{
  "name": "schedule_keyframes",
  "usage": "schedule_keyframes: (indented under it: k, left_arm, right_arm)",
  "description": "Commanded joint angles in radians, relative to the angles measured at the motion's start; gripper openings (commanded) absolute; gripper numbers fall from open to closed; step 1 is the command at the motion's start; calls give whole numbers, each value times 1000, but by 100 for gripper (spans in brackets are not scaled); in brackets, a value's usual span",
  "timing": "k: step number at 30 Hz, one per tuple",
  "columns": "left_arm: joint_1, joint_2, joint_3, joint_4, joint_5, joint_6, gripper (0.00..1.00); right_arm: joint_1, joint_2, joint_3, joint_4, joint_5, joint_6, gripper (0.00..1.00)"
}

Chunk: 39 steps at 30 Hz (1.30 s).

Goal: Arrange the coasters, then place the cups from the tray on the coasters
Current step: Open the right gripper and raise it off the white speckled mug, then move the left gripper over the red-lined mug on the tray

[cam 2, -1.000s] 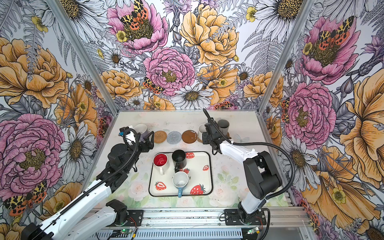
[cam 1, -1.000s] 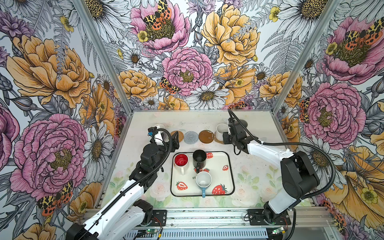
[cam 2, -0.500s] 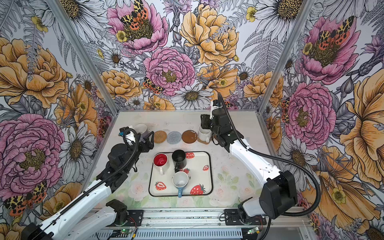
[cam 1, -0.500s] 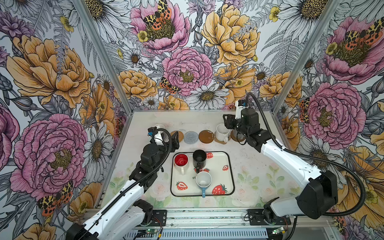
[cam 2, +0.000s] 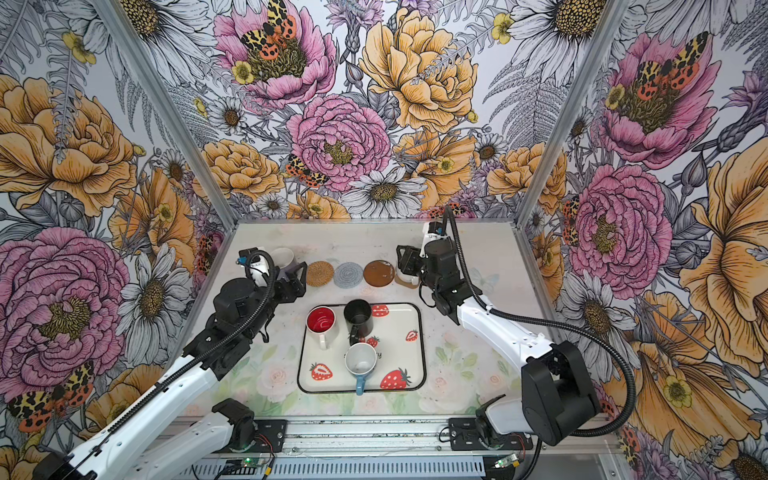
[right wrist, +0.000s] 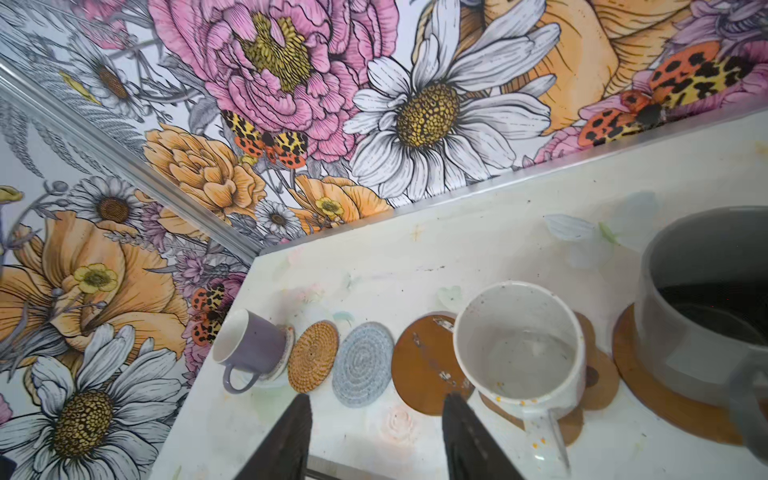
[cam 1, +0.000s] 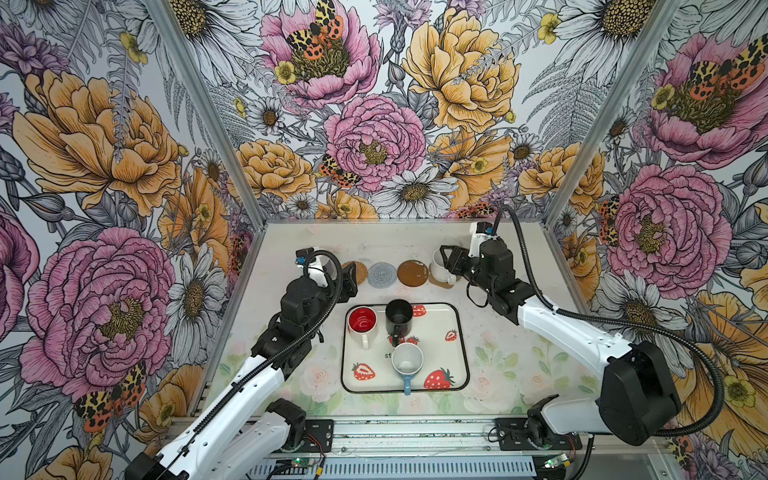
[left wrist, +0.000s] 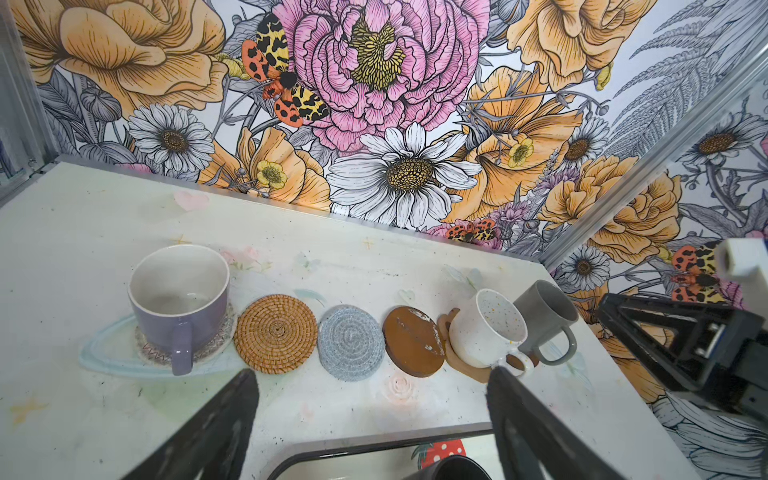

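While three cups are seen on coasters along the far side of the tabletop (cam 1: 374, 237), three are left on the tray (cam 1: 440, 353).

- Lilac cup (left wrist: 178, 307) noted on the beaded coaster (left wrist: 216, 345), speckled cup (left wrist: 486, 332) on the paw coaster (right wrist: 598, 376), grey cup (left wrist: 544, 320) on a brown disc (right wrist: 665, 399).
- Rattan coaster (left wrist: 275, 333), spiral coaster (left wrist: 351, 343) and the second brown disc (left wrist: 413, 341) are found bare, packed edge to edge between them.
- Red-lined cup (cam 1: 362, 324), black cup (cam 1: 399, 318) and blue cup (cam 1: 407, 360) are on the tray.
- Right gripper (right wrist: 378, 398) is seen high above the tabletop, jaws partly apart, nothing held.
- Left gripper (left wrist: 372, 374) is seen near the row, jaws wide, empty.

Risk judged: the speckled cup's handle juts toward the right gripper, so it could be snagged and the cup dragged off. Neighbouring coasters could be shifted when the next cup is set down.
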Motion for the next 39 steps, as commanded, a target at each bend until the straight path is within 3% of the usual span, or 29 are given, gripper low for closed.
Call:
schedule_keyframes:
  k: [1, 12, 21, 27, 39]
  left_arm:
    - [-3, -33, 64, -158, 0, -37, 87]
    - [-106, -124, 192, -434, -47, -28, 85]
    - [-234, -96, 260, -724, -75, -67, 82]
    - [-322, -60, 236, -819, -41, -112, 79]
    - [-470, 2, 62, -846, -107, -339, 76]
  right_arm:
    - [15, 11, -18, 86, -41, 18, 54]
    - [18, -57, -66, 80, -22, -2, 57]
    - [18, -86, -80, 54, -1, -16, 59]
    - [18, -86, -83, 48, 2, -16, 59]
    - [18, -65, -82, 46, 1, -13, 59]
